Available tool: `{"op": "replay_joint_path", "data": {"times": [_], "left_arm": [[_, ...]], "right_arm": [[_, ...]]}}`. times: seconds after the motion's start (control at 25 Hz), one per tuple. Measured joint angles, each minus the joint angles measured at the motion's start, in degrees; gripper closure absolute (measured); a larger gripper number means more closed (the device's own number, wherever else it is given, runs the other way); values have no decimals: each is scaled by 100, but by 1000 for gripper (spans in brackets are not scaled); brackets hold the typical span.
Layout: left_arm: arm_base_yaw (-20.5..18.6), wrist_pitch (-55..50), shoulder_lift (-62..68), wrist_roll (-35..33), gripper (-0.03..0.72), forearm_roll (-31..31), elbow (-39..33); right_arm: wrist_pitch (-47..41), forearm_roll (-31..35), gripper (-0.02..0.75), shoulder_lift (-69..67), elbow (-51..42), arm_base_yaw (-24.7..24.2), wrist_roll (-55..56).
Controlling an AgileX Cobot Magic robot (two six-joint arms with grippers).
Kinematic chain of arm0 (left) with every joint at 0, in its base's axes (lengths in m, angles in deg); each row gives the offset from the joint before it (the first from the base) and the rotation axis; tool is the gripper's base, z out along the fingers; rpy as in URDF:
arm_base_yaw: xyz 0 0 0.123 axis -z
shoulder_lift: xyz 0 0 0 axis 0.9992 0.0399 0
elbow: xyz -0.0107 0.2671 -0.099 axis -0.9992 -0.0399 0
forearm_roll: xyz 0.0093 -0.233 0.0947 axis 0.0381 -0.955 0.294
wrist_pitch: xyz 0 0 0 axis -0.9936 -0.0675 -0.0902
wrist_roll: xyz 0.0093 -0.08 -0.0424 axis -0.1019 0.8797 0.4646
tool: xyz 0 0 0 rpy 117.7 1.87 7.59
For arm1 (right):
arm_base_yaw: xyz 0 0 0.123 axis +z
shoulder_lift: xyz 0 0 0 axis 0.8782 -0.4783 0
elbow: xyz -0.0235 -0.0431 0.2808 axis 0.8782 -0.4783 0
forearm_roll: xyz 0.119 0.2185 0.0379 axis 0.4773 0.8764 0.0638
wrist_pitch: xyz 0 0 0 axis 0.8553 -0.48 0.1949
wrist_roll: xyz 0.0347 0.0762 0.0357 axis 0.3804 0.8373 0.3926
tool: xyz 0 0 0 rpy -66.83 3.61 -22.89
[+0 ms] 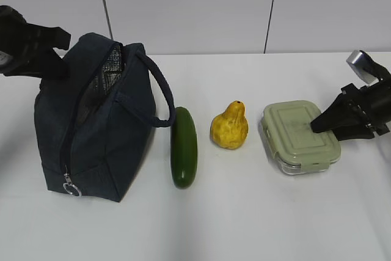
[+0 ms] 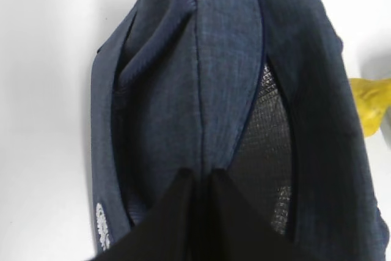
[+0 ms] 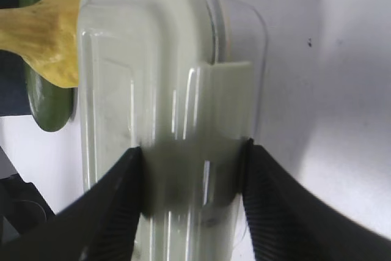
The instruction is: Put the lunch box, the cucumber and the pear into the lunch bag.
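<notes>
Where my exterior camera looks down on the white table (image 1: 244,224) and pale panelled wall (image 1: 195,4), the lunch bag (image 1: 91,120) stands leftmost — cucumber (image 1: 184,147), pear (image 1: 229,126), lunch box (image 1: 299,136) to its right. My left wrist view shows the left gripper (image 2: 201,178) pinched on the bag's navy edge beside silvery lining. My right wrist view shows the right gripper (image 3: 192,151) closed on the lunch box — fingers (image 3: 131,169) straddling the box lid.

Bright even light, soft-focus wrist views.
</notes>
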Motion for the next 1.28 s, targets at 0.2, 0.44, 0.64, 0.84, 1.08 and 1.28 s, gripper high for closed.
{"op": "replay_joint_path", "data": {"times": [0.2, 0.44, 0.64, 0.84, 1.08, 1.28], "left_arm": [[55, 7, 0, -91, 683, -161, 0], [154, 36, 0, -210, 683, -317, 0], [195, 49, 0, -213, 684, -349, 0], [195, 49, 0, -213, 684, -390, 4], [195, 49, 0, -213, 684, -461, 4], [213, 49, 0, -217, 685, -667, 4]], "right_arm": [[100, -1, 357, 81, 0, 0, 0], [138, 0, 357, 364, -12, 0, 0], [138, 59, 358, 505, -15, 0, 0], [138, 174, 358, 767, -24, 0, 36], [119, 339, 358, 1091, -24, 0, 149], [94, 513, 358, 1401, -24, 0, 279]]}}
